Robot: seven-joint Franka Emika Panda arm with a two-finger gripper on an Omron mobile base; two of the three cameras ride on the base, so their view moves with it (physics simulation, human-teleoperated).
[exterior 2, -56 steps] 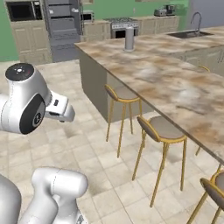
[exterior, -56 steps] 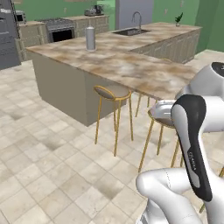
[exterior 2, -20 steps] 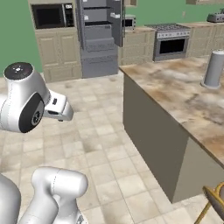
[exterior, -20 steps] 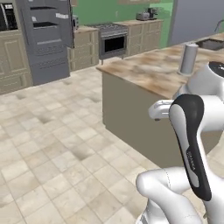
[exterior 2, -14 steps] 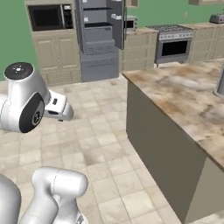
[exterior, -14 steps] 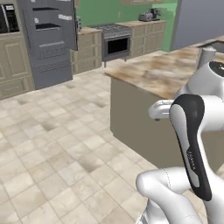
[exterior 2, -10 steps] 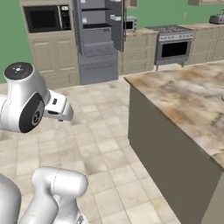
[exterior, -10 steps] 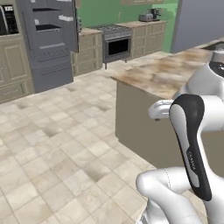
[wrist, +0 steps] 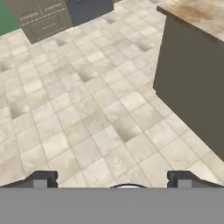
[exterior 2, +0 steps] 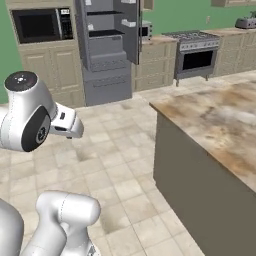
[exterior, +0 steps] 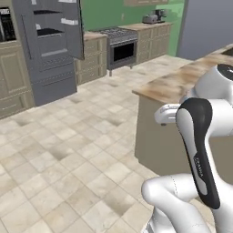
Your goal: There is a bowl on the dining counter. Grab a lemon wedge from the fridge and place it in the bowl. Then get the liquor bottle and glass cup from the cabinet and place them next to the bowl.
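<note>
Jaws stand wide open and hold nothing; in the hand view the two dark fingertips (wrist: 41, 178) sit far apart at the bottom, hanging over bare beige floor tiles (wrist: 87, 105). The gripper (wrist: 113, 181) is carried low in front of the white arm (exterior: 200, 154), which is folded up close to the base.

Nearest on the right is the dining counter (exterior 2: 220, 125), its marbled beige-brown top ending in a corner just ahead of the arm, with a flat grey side below it (wrist: 192, 92). The part of the top in view carries nothing that I can make out, and the bowl cannot be placed from these views.

Across the open floor stands the fridge (exterior 2: 107, 55), tall and grey, against the far wall. Its upper door (exterior: 73, 27) is swung open, showing dark shelves (exterior 2: 105, 12) inside, with closed drawers below. What lies on the shelves is too small to tell.

Left of the fridge a black microwave (exterior 2: 40, 24) is set into beige cabinets (exterior 2: 47, 70). Right of it runs a worktop on beige base cabinets, with a steel oven (exterior: 120, 48) under a hob, and further along a toaster (exterior: 152, 17) against the green wall (exterior: 113, 11).
</note>
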